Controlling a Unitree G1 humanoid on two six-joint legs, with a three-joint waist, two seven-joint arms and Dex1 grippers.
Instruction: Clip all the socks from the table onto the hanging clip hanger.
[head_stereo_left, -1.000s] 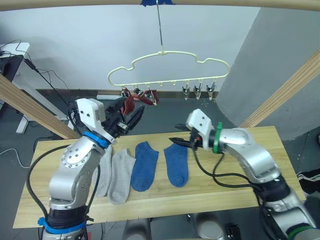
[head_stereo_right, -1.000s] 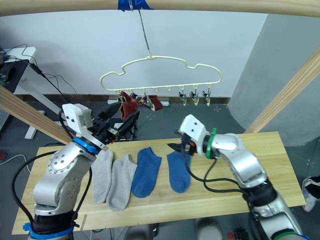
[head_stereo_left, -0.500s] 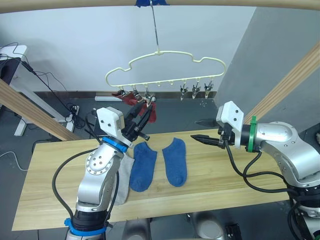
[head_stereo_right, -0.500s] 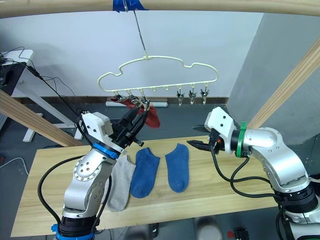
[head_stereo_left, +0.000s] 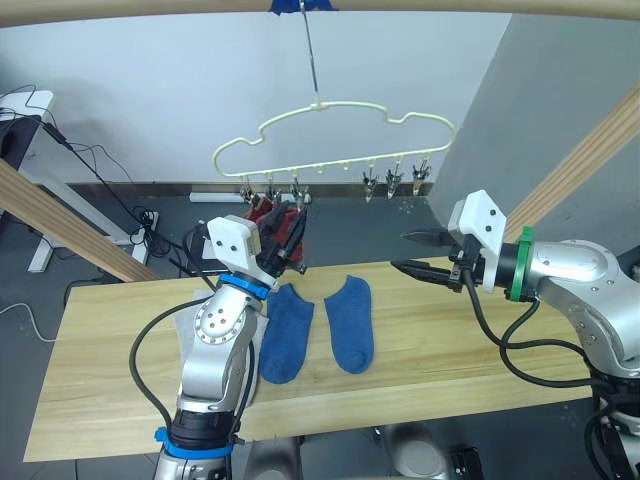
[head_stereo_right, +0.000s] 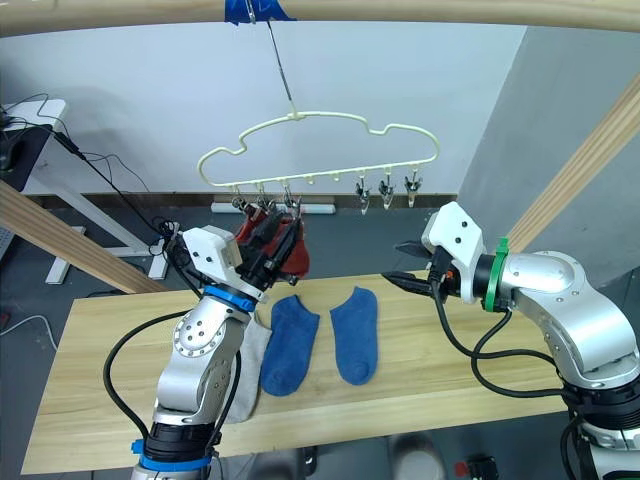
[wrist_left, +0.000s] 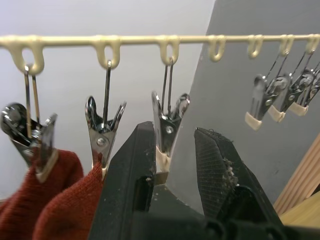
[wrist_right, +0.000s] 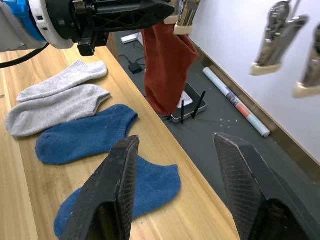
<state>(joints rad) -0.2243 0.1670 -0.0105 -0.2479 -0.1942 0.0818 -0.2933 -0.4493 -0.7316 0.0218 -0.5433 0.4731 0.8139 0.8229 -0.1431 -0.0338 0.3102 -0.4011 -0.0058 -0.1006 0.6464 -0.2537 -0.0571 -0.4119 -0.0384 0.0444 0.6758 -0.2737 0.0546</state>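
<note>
the left gripper (wrist_left: 172, 165) is raised to the clip hanger (head_stereo_left: 330, 105), its two black fingers set narrowly apart on either side of the third clip (wrist_left: 167, 127) along the bar, with nothing pinched between them. just beside it, the first two clips each hold a rust-red sock (wrist_right: 167, 70), both hanging free below the bar. the right gripper (wrist_right: 175, 190) hovers above the far edge of the table (head_stereo_left: 450, 350), fingers partly open and empty, pointing toward the hanger's free clips. by my reading two of six socks are done; four are left on the table: two blue socks (head_stereo_left: 352, 322) lying side by side near the middle, and two light grey socks (wrist_right: 55, 102) overlapping just beyond them on the robot's left, partly hidden behind the left arm in the head views. four clips are unused: the one at the left gripper, then a bare stretch of loops, then three bunched close together at the bar's right end (head_stereo_left: 395, 180). those three sit tight against one another, so working any single one looks cramped. the table has plenty of bare wood on both sides of the socks, and the blue pair lies well in from the near edge, easy to reach from above.
</note>
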